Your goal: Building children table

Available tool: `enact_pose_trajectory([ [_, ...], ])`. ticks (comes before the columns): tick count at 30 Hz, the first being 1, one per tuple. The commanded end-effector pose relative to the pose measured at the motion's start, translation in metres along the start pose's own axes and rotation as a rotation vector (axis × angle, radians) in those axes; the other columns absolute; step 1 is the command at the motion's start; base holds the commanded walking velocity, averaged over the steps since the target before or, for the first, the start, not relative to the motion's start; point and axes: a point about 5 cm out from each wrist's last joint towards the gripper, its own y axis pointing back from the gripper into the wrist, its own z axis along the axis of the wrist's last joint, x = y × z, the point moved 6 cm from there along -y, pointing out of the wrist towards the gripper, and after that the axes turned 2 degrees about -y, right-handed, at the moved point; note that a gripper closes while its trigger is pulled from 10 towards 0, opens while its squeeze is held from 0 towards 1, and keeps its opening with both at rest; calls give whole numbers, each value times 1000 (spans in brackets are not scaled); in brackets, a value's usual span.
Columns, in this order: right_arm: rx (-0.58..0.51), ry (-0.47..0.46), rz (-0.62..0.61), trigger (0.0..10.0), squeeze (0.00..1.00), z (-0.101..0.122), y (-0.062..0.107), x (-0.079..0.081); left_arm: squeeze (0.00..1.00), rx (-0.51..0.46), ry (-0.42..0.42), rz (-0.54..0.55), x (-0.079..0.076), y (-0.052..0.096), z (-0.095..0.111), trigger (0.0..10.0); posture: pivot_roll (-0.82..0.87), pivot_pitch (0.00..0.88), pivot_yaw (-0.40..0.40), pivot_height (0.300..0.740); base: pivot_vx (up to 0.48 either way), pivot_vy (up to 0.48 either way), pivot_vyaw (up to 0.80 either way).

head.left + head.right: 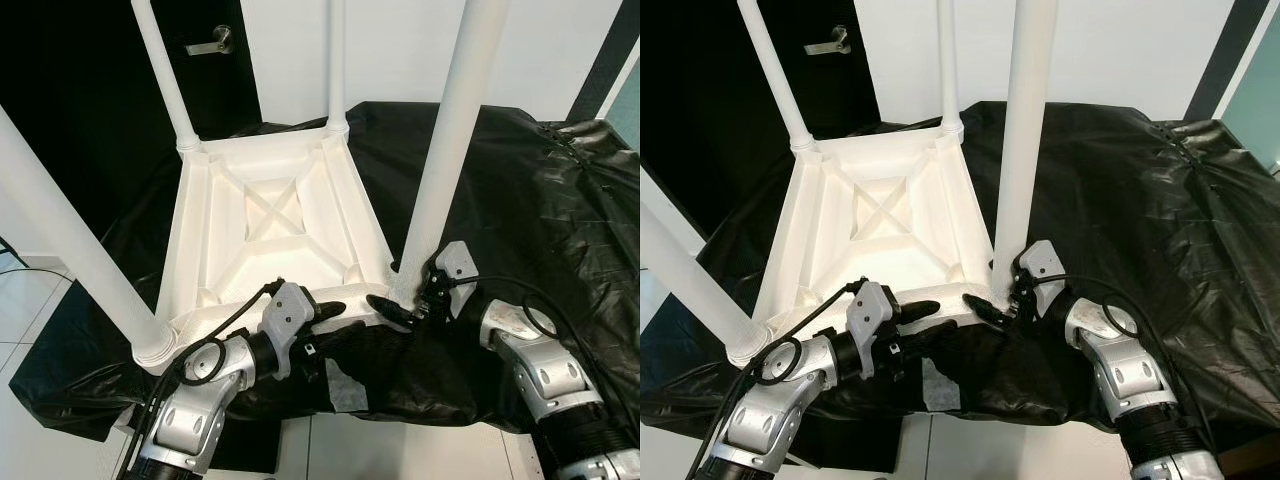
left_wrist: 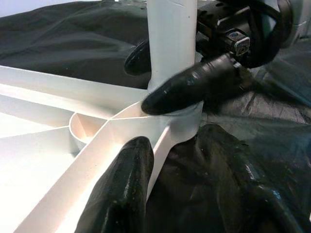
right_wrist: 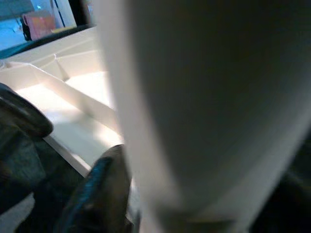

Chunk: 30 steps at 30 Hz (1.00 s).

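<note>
White plastic, ribbed on its underside, the children's table lies upside down on a surface draped in black plastic sheeting, its four legs pointing up. Both silver arms reach in low from the near edge with elbows bent, forearms angled toward each other. The left gripper lies almost flat along the near rim of the tabletop, its jaws spread, one finger resting on the rim and the other over the sheeting just outside it. The right gripper meets the base of the near-right leg, where that leg joins its corner socket; its jaws straddle the leg, one fingertip reaching past it, though the blurred wrist view leaves the firmness of that grip uncertain. Behind stands a dark door with a lever handle.
</note>
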Motion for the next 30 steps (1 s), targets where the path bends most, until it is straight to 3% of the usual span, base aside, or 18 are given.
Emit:
enact_pose_trajectory([
  [1,24,2,68,0,0,-6,-5,13,0,16,-1,-16,-4,1,-2,10000,-30,0,2,740,0,0,0],
  [10,51,-33,52,0,0,-19,5,12,0,22,7,-26,-8,2,-5,10000,-41,0,6,740,0,0,0],
  [11,52,-46,40,2431,0,-21,7,14,0,23,7,-30,-8,3,-5,10000,-45,0,10,740,0,0,0],
  [12,54,-54,24,10000,0,-23,8,14,0,25,8,-33,-9,3,-6,10000,-49,0,14,740,0,0,0],
  [14,52,-60,-7,10000,0,-24,8,14,0,25,9,-39,-10,3,-6,10000,-62,0,21,740,0,0,0],
  [16,28,-62,-124,10000,0,-24,8,10,0,25,14,-54,-13,2,-6,10000,-71,0,27,740,0,0,0],
  [18,28,-62,-124,10000,0,-24,8,10,0,25,14,-54,-13,2,-6,10000,-71,0,27,740,0,0,0],
  [22,6,-86,-356,10000,0,-24,4,13,0,25,14,-75,-15,0,-6,10000,-94,0,44,740,0,0,0],
  [28,15,-119,-448,10000,0,-27,2,14,0,25,10,-84,-15,-1,-5,10000,-97,0,46,740,0,0,0],
  [30,20,-153,-616,10000,0,-29,3,4,0,26,6,-91,-14,-2,-4,10000,-98,0,51,740,0,0,0],
])
